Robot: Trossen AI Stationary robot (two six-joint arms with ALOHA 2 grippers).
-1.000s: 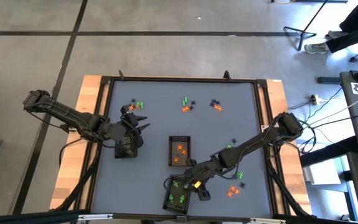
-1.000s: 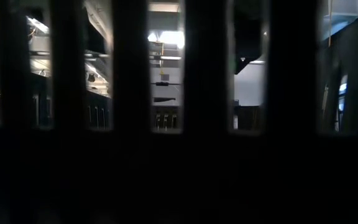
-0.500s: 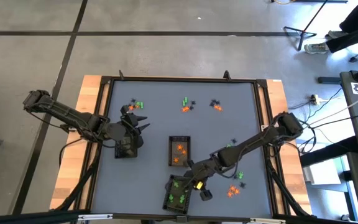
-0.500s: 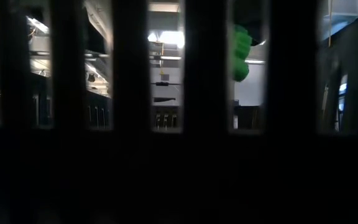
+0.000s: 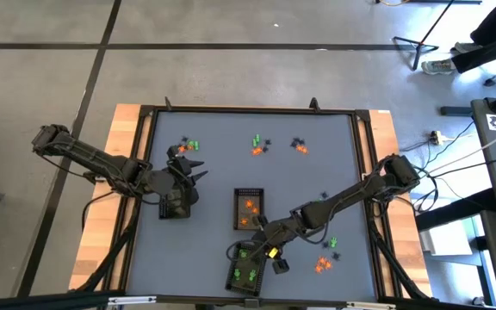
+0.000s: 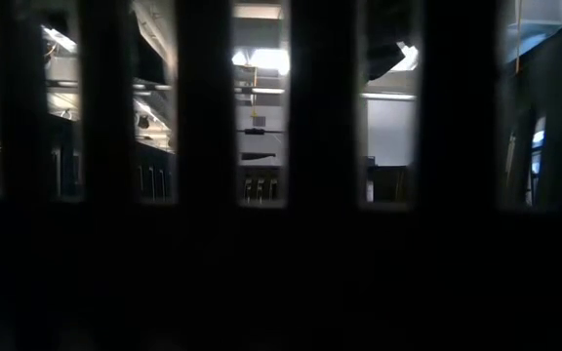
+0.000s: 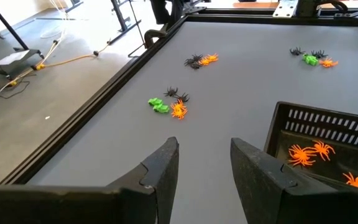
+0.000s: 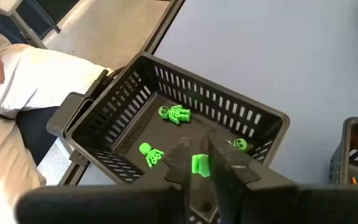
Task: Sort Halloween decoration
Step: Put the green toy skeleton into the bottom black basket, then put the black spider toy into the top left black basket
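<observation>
Over the near tray [image 5: 246, 270], which holds several green trinkets [image 8: 174, 114], my right gripper [image 8: 199, 163] is shut on a small green trinket [image 8: 199, 164]. The middle tray [image 5: 248, 209] holds orange spiders [image 7: 308, 153]. My left gripper [image 7: 204, 163] waits open and empty near the table's left edge, above a third tray [image 5: 174, 207]. Loose orange, green and black trinkets lie in small heaps on the grey mat [image 5: 258, 145] [image 5: 188, 146] [image 5: 300, 146] [image 5: 324, 263]. The low view shows dark slats with a lit room behind them. My right gripper pinches the green trinket [image 8: 199, 165] between its two fingertips [image 8: 180, 158]. The fingers slant down from the table's right side. The trinket is lifted clear, above the inside of the near tray's slatted walls [image 8: 216, 102].
A raised dark frame [image 5: 231, 110] borders the mat. Open mat lies between the far heaps and the trays. A person in light trousers [image 8: 23, 81] sits just beyond the table's near edge, next to the near tray.
In the low view, half a second ago a green trinket showed high up in a gap between the slats. It no longer shows there; only a dark shape remains. My left arm has kept still.
</observation>
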